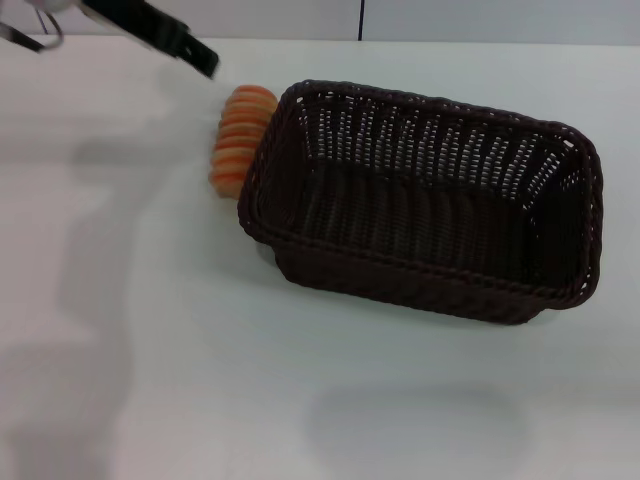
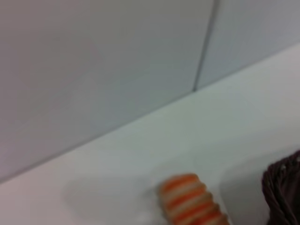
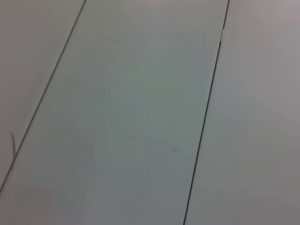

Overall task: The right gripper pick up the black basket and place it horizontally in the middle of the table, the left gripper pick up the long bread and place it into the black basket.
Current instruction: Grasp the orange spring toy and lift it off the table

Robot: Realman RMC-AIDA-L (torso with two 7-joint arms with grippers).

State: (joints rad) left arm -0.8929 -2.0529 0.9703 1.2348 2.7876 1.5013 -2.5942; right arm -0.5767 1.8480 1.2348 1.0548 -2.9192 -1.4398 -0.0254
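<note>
The black basket [image 1: 430,200] lies lengthwise across the middle of the white table [image 1: 150,330], open side up and empty. The long bread [image 1: 240,138] lies on the table against the basket's left end, outside it. My left gripper [image 1: 200,55] hangs above the table at the far left, just up and left of the bread, not touching it. In the left wrist view the bread [image 2: 192,199] and a corner of the basket [image 2: 283,194] show. My right gripper is out of view.
The table's far edge meets a pale panelled wall [image 1: 400,15]. The right wrist view shows only wall panels [image 3: 140,112]. Bare tabletop lies in front of and to the left of the basket.
</note>
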